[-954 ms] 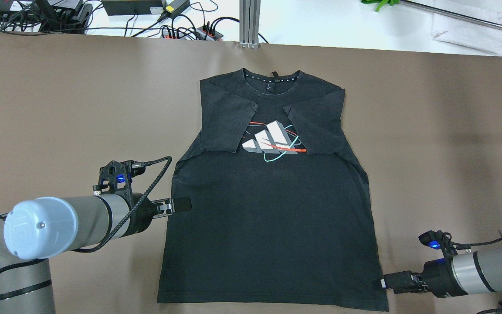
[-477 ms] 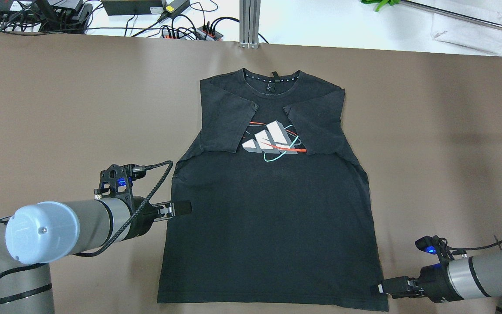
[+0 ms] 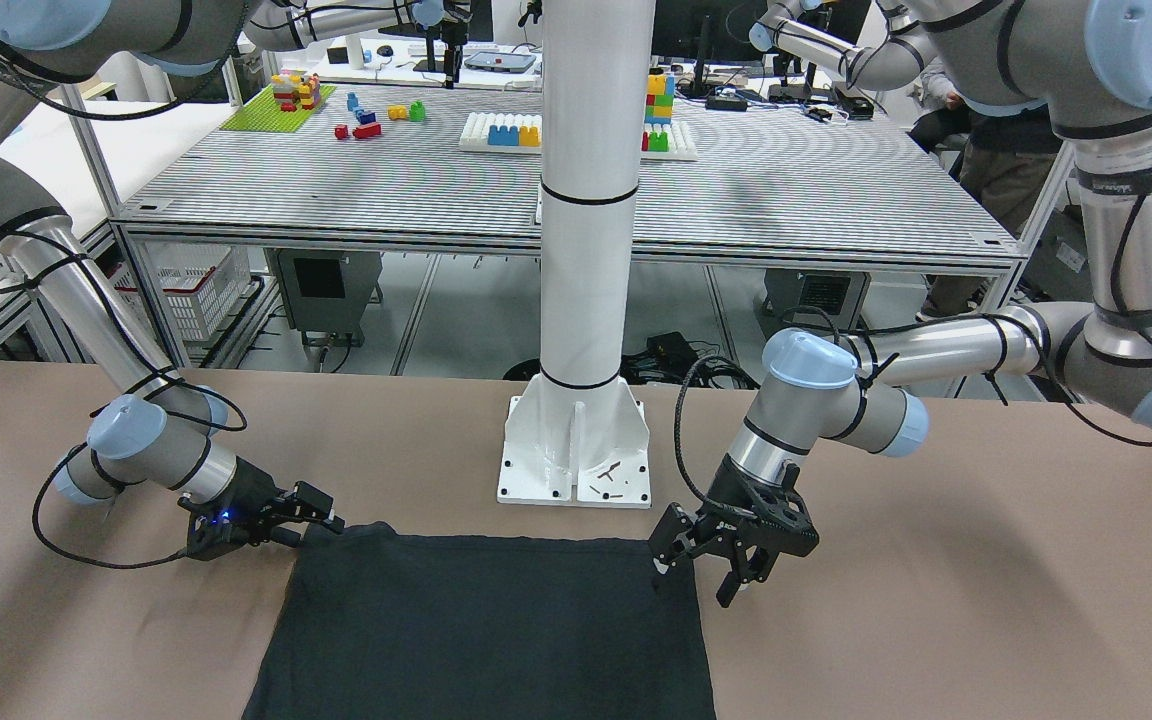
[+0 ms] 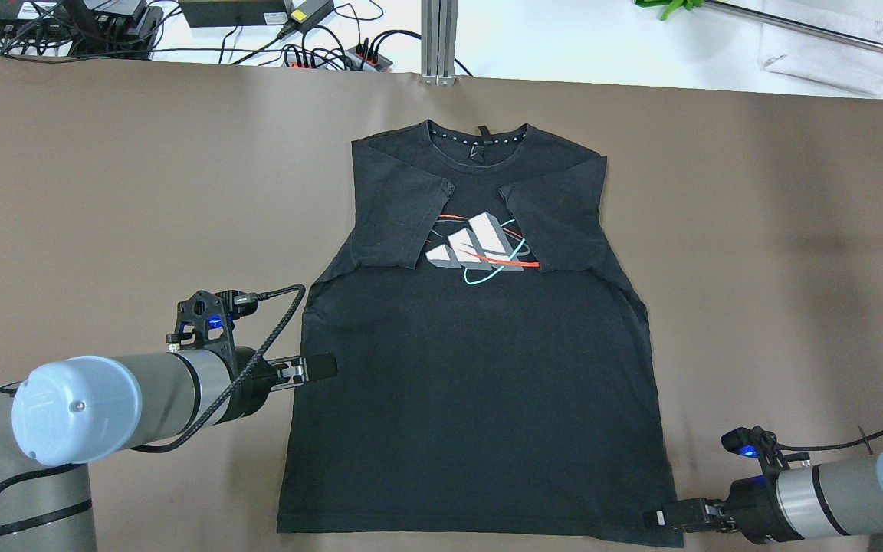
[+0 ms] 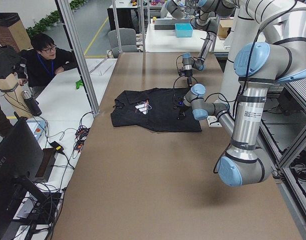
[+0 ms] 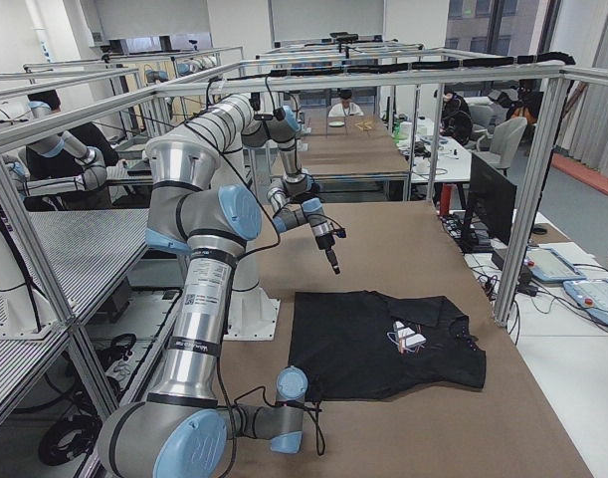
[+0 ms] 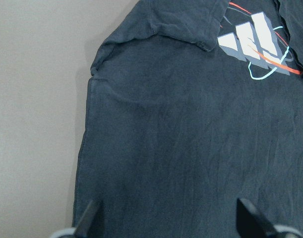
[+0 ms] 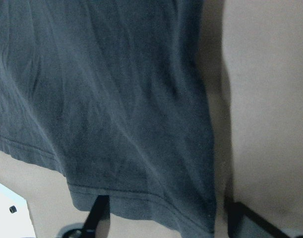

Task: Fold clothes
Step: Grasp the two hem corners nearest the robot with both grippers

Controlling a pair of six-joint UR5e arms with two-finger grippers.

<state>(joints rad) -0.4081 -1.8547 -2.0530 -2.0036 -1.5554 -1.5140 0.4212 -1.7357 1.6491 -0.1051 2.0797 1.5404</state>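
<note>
Right claw [image 4: 651, 518] has slid back to the near hem corner of the shirt [image 4: 480, 383], left claw [image 4: 323, 366] hovers at its side edge, both spread and empty; shirt lies flat on the tabletop [image 4: 104, 192], sleeves folded in, and is light, limp cloth, likely best pinched at hem corners.

Matt, softly creased charcoal cloth garment [image 4: 480, 399]; smooth matt brown table [image 4: 104, 192].

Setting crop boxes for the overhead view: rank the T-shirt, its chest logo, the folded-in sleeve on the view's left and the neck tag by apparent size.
1. T-shirt, by far the largest.
2. Folded-in sleeve.
3. Chest logo, judged on its visible part; both sleeves overlap it.
4. Neck tag, smallest.
</note>
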